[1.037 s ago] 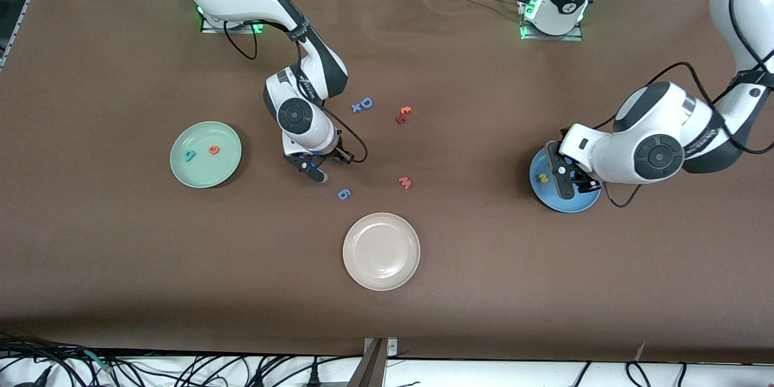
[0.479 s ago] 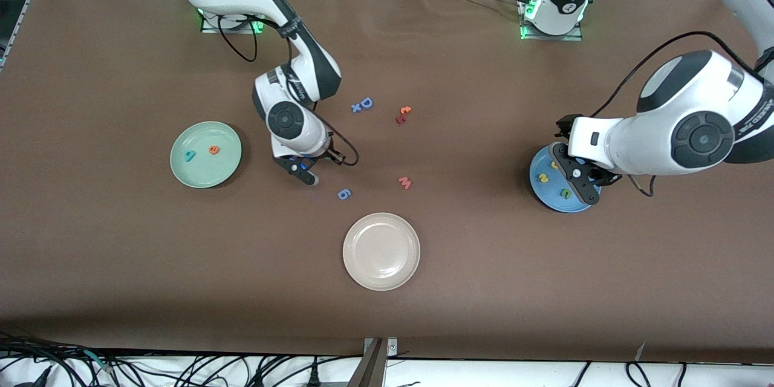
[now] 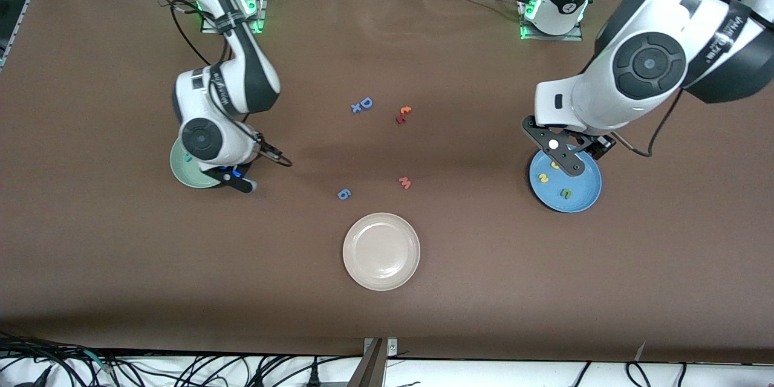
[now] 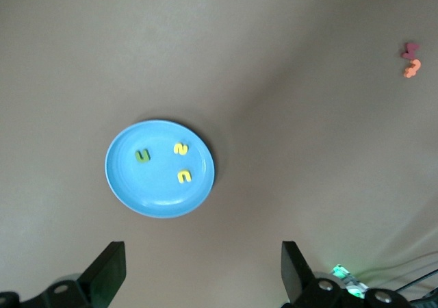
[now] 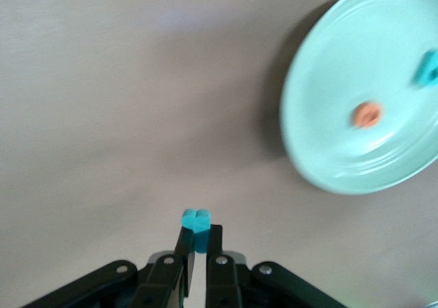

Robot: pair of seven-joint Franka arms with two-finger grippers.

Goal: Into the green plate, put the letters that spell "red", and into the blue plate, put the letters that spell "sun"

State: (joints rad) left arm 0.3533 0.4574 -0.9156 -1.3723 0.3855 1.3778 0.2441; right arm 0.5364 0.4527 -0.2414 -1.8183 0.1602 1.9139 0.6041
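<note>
Nearest the camera lies the cream-white plate. Farther off, toward the left arm's end, the blue plate now holds the "sun" letters. That word looks done, and the left gripper has lifted over it, jaws wide and empty. The right gripper, pinched on the teal "r", is still swinging toward the green plate with its "e" and "d" — it must get over the plate before the drop. Arm lettering is unreadable.

Round pale mint-green shallow plate, toward the right arm's end: holds flat orange foam "e" and teal foam "d".
Small teal foam "r": pinched, off the table.
Round sky-blue shallow plate, toward the left arm's end: holds yellow foam "s", yellow foam "u", olive-green foam "n", lying flat, apart.
</note>
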